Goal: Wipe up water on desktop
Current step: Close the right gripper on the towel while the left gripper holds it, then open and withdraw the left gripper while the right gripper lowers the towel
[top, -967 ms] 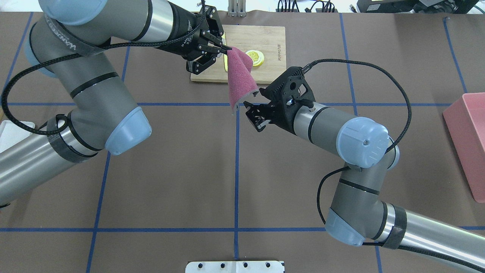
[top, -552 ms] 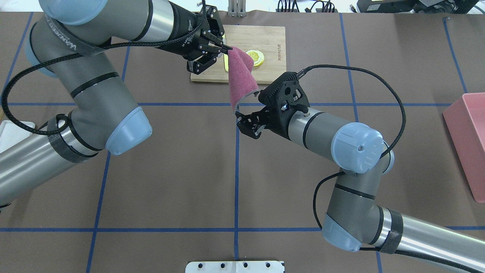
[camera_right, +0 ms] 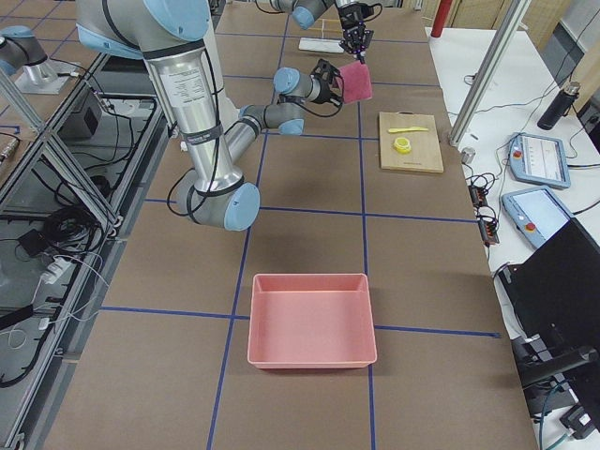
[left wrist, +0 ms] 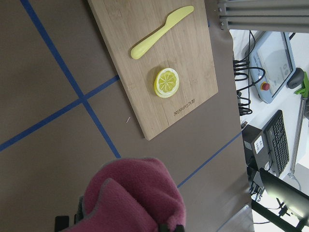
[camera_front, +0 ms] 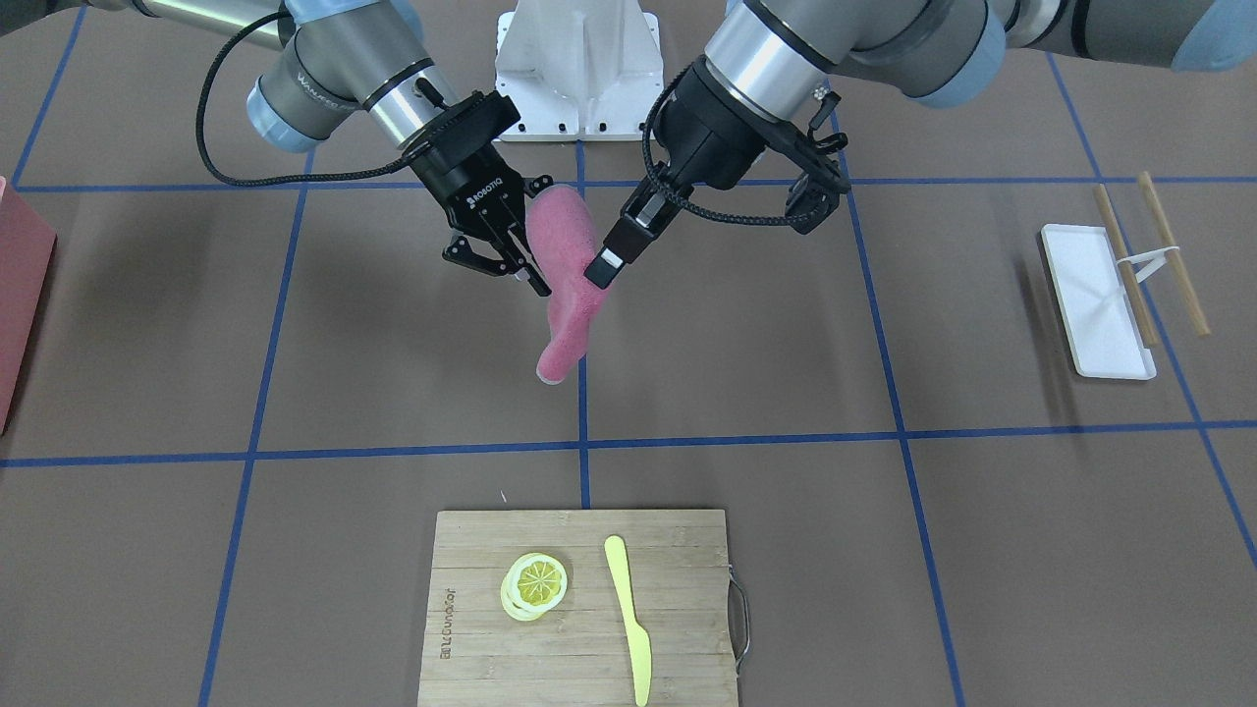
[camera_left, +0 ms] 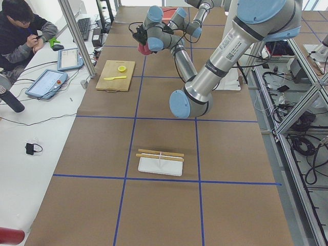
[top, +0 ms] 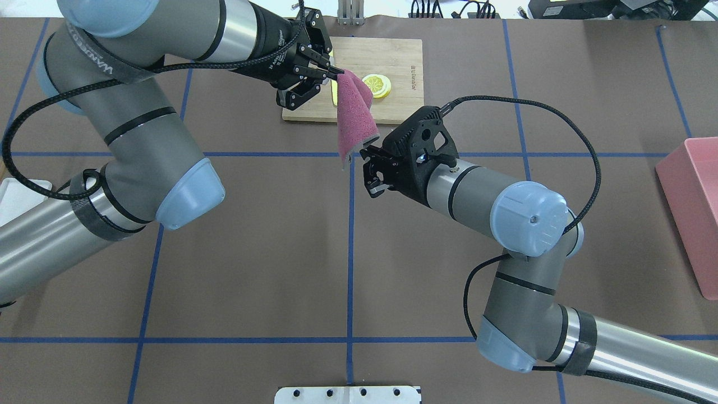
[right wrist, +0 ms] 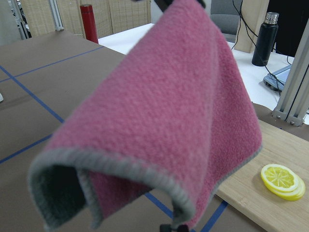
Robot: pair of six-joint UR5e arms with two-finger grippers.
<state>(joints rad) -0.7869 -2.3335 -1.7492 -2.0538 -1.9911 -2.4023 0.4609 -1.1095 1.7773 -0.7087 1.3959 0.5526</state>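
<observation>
The table (top: 252,252) that I must wipe is the wide brown surface with blue tape lines, and it lies below both arms; I cannot find a wet patch on it in any view, so I do not know yet where the water is. Above its middle line hangs the cloth (top: 353,120), pink with a grey hem, folded like a cone, and as I judge it does not touch the table. Its long axis goes down from the left gripper (top: 335,72), which pinches the top corner, and the loose lower hem points toward the robot's side. The right gripper (top: 368,171) is just beside this lower hem with its jaws closing; I cannot tell if one finger already touches the fabric. This gripper is the lower one, so I think it is nearer to the table. For me the coming move depends on bringing the hem down flat. Beyond the cloth, on the far side, lies the cutting board (camera_front: 678,589) with a lemon slice (camera_front: 536,584) and a knife (camera_front: 628,619). The pink bin (top: 693,207) and the white tray (camera_front: 1080,295) are well apart, near the table ends.
</observation>
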